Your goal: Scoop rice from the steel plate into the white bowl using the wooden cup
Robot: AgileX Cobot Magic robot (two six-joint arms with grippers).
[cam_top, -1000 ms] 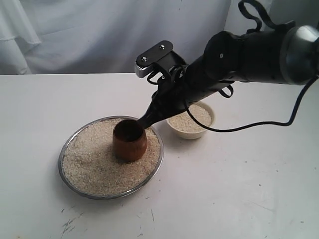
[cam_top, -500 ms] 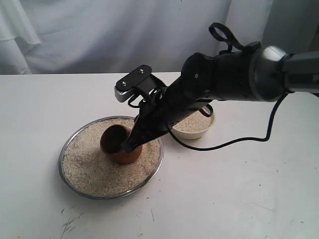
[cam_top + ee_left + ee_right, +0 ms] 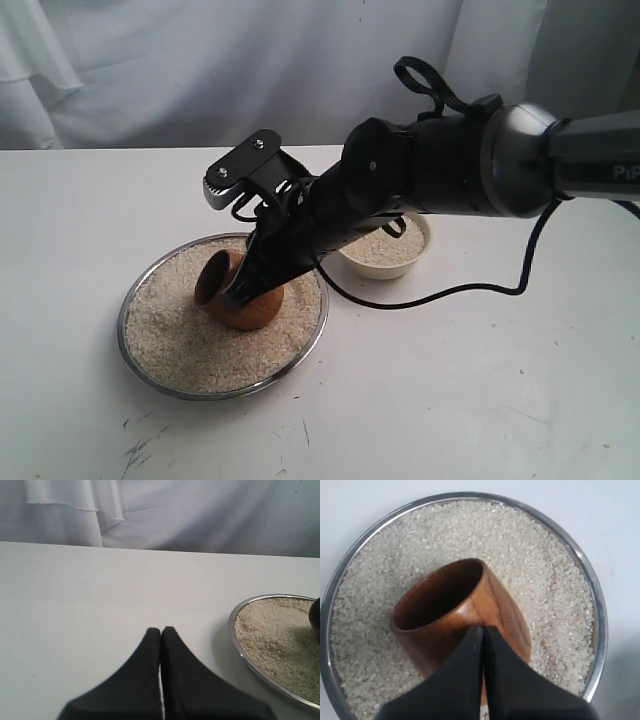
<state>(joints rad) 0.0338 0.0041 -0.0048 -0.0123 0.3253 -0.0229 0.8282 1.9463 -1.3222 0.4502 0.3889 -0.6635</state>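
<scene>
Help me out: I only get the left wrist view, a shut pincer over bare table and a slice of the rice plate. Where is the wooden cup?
Observer: The wooden cup sits tilted in the rice on the steel plate.
Operator: Is the right pincer on it?
Observer: The right pincer is shut, tips against the cup's outer wall near the rim.
Operator: And the white bowl?
Observer: The white bowl, beside the plate, holds rice.

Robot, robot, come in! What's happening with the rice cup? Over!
Left fingers shut, empty, near steel plate. Right fingers shut, tips against wooden cup. Cup tilted in the rice, mouth sideways, no rice seen inside. Nothing in the way.
</scene>
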